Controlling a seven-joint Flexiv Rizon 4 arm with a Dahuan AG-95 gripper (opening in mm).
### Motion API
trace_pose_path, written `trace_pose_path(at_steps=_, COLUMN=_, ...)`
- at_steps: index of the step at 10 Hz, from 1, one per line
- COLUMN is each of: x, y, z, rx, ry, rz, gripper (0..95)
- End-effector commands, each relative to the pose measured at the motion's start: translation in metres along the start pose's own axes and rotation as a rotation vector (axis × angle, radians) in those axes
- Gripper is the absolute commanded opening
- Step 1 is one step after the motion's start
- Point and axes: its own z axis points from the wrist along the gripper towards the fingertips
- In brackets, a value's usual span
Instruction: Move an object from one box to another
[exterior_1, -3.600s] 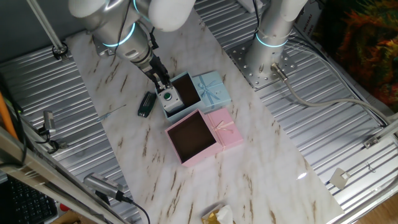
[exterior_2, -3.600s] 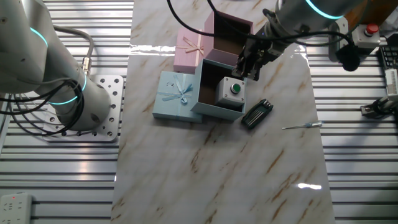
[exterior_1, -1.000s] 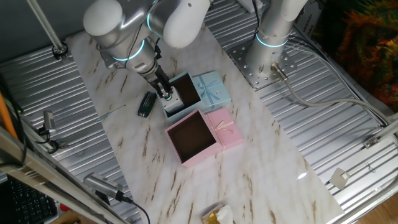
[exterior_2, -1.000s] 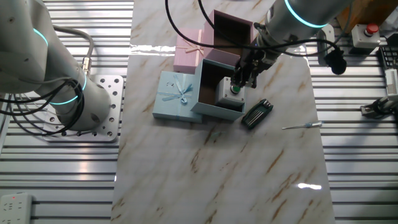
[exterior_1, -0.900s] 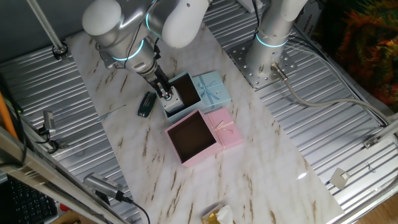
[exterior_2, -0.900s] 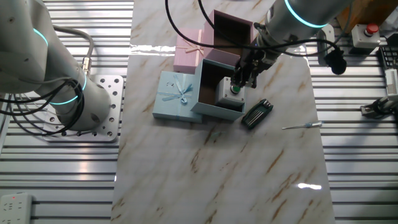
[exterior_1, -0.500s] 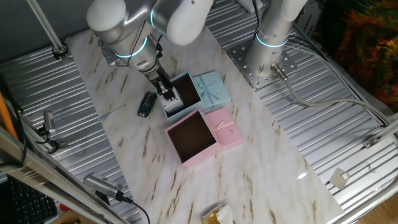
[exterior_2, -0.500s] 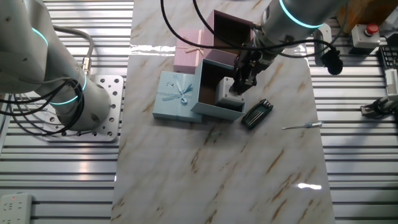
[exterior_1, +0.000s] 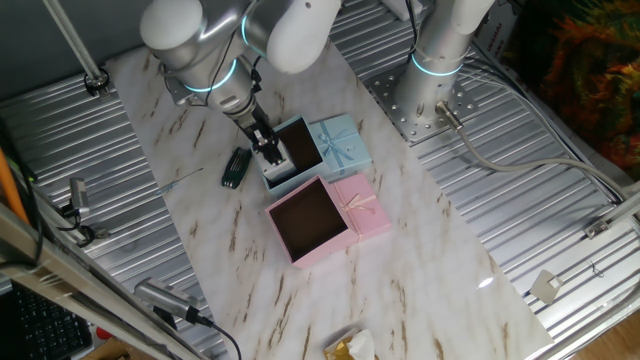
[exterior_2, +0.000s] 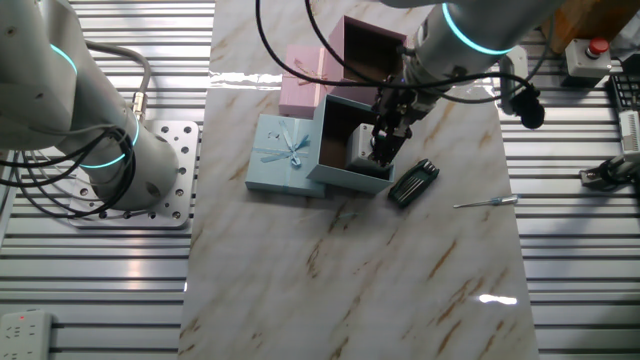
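Observation:
The light blue box (exterior_1: 303, 142) stands open beside its bowed blue lid (exterior_1: 340, 140); it also shows in the other fixed view (exterior_2: 343, 178) with the lid (exterior_2: 285, 155). The white-grey block (exterior_2: 359, 152) sits in the box's near corner, its green button hidden by my gripper. My gripper (exterior_1: 270, 153) (exterior_2: 383, 152) is lowered into the blue box, right on the block. The gap between the fingers is not visible. The pink box (exterior_1: 310, 220) (exterior_2: 372, 48) is open, showing only its dark lining, next to its pink lid (exterior_1: 365, 210) (exterior_2: 304, 82).
A slim black gadget (exterior_1: 235, 167) (exterior_2: 412, 183) lies on the marble just outside the blue box. A thin screwdriver (exterior_2: 486, 202) lies to its side. A second arm's base (exterior_1: 435, 70) stands beyond the boxes, and ribbed metal plates flank the marble.
My gripper has dropped from above the block down into the blue box, and it now covers the green button. The boxes and lids have not moved.

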Motion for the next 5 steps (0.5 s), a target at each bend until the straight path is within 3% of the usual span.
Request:
trace_pose_path(at_steps=1, x=-0.0036, y=0.0031, z=0.0017, rx=-0.001, ry=0.006, rz=0.005, gripper=95.0)
trace_pose_path(at_steps=5, x=-0.0085, y=0.0087, z=0.0096, rx=-0.002, ry=0.004, rz=0.012, gripper=95.0)
